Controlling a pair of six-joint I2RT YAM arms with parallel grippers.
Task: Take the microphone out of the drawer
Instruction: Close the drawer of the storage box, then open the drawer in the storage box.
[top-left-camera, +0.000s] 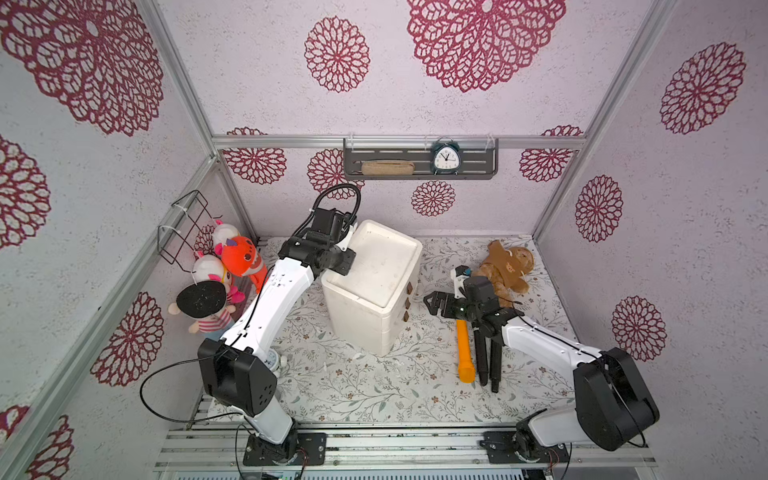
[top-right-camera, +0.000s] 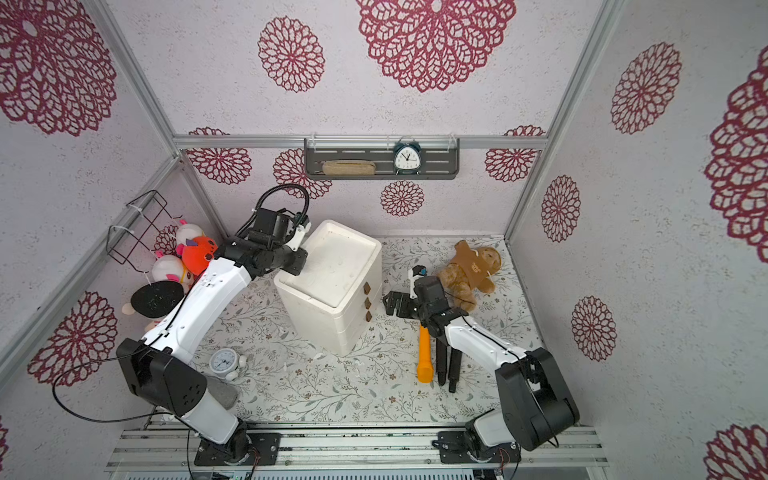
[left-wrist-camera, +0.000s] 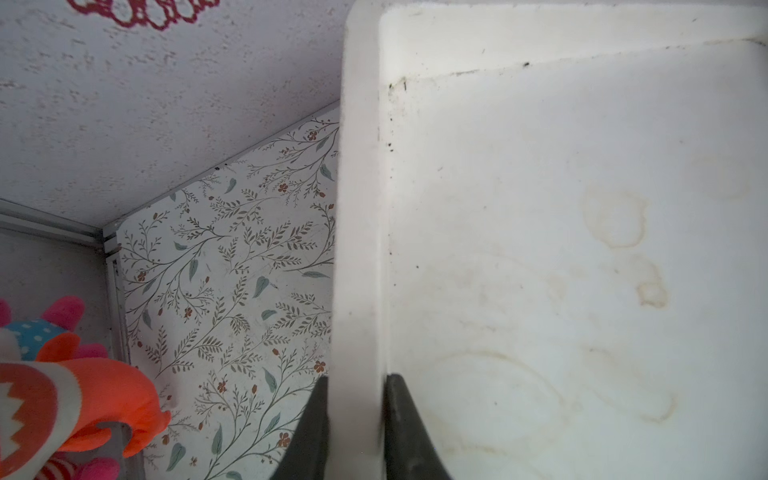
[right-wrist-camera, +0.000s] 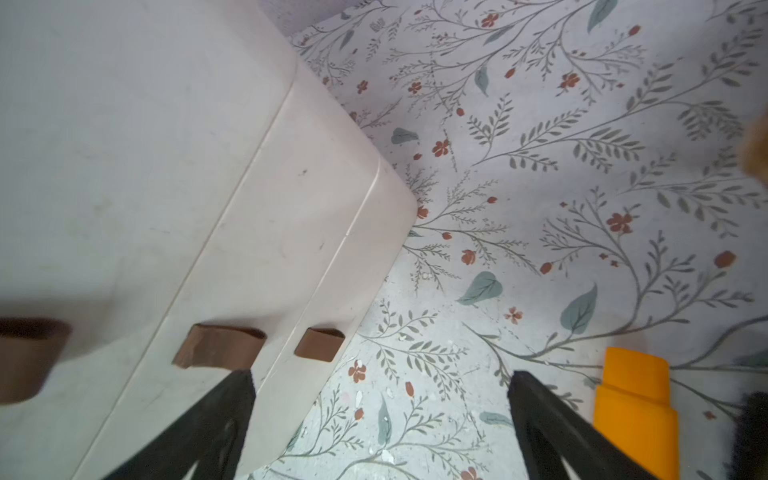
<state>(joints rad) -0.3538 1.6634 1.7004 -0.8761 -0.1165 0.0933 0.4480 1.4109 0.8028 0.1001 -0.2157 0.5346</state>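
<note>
On the floral table mat (top-left-camera: 340, 386) we see the white drawer unit (top-left-camera: 374, 286) standing upright near the middle, turned at an angle, with all three of its drawers pushed in. To its right a brown teddy bear (top-left-camera: 505, 266) lies toward the back. Nearer the front, a black tripod (top-left-camera: 488, 361) and an orange flashlight (top-left-camera: 464, 353) lie side by side, partly under the right arm. The left gripper (left-wrist-camera: 356, 399) is clamped on the raised rim of the unit's top, one finger inside the rim and one outside. The right gripper (right-wrist-camera: 378, 395) hangs in front of the drawer fronts, its jaws spread wide with nothing between them. Three small brown handles (top-left-camera: 407, 303) run down the front, and one right fingertip sits just beside the middle one. We cannot see the microphone in any view, so we cannot tell where it lies.
</note>
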